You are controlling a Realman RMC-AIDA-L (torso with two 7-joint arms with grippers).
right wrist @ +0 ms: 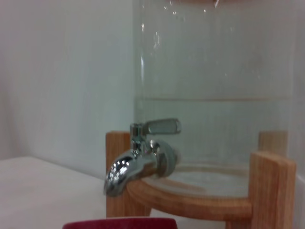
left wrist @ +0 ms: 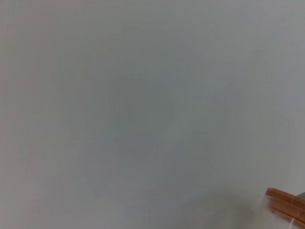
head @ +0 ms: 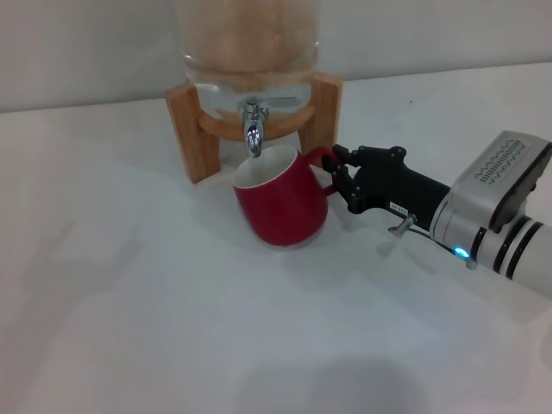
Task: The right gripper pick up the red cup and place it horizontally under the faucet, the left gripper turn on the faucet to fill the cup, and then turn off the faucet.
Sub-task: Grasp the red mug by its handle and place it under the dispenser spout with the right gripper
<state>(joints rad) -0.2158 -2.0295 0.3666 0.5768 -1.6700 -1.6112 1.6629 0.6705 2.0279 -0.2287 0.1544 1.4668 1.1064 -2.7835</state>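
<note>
Head view, left to right. A glass jar [head: 248,39] rests on a wooden stand [head: 191,129] at the far side of the white tabletop [head: 129,302]. The faucet [head: 254,131] projects from the jar's base toward the camera, its spout pointing down and its lever [head: 274,103] lying to one side.

Directly below the faucet sits the cup [head: 280,205], tilted so that its off-white mouth faces up and toward the stand; the spout hangs just above the rim. The cup's base looks to touch the tabletop, though whether it bears weight there cannot be told. Its loop handle [head: 321,166] points away from the stand's left post, toward the right gripper [head: 340,172].

The right gripper reaches in from the right of the faucet, its black fingers [head: 338,155] pinching the handle. Behind it the arm carries a grey housing and a lit blue lamp [head: 461,254].

Left wrist view. Only pale wall and the edge of the jar's wooden lid appear; the left gripper is not seen in any view.

Right wrist view. The faucet [right wrist: 136,164] stands out close against the jar [right wrist: 214,86], which holds clear liquid up to a visible line. The lever [right wrist: 162,126] lies level. A curved stand rail [right wrist: 190,200] runs under the jar, and the cup's red rim [right wrist: 119,223] shows just beneath the spout.
</note>
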